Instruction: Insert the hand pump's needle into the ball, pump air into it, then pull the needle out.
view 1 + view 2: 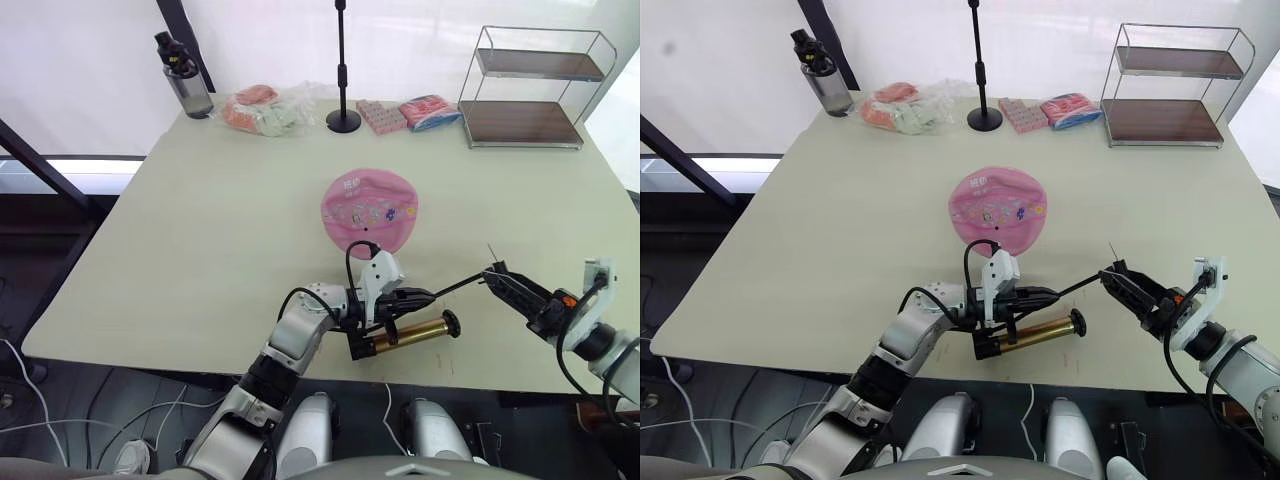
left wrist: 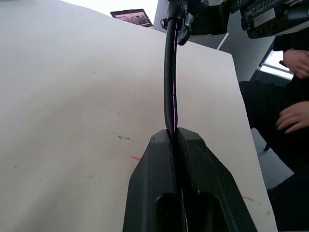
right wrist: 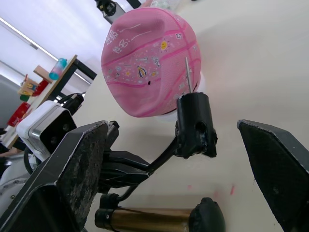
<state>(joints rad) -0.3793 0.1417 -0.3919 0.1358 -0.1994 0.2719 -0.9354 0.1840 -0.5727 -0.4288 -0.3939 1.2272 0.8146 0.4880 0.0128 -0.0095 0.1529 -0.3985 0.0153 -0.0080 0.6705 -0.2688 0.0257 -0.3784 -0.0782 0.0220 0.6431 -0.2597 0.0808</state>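
The pink ball (image 1: pixel 368 210) rests mid-table, its surface dented and uneven. The hand pump (image 1: pixel 410 332) lies on its side near the table's front edge, its gold cylinder just below my left gripper (image 1: pixel 426 295). That gripper is shut on the thin black hose (image 2: pixel 170 87). The hose runs right to the black fitting (image 3: pixel 195 124), from which the needle (image 3: pixel 187 72) points up, clear of the ball. My right gripper (image 3: pixel 174 125) is open, its fingers (image 3: pixel 77 169) wide on either side of the fitting without touching it.
Along the far edge stand a water bottle (image 1: pixel 185 80), a plastic bag of items (image 1: pixel 265 108), a black stand (image 1: pixel 343 70), small packets (image 1: pixel 405 113) and a wire shelf (image 1: pixel 530 90). A person's hands (image 2: pixel 294 116) are beyond the table edge.
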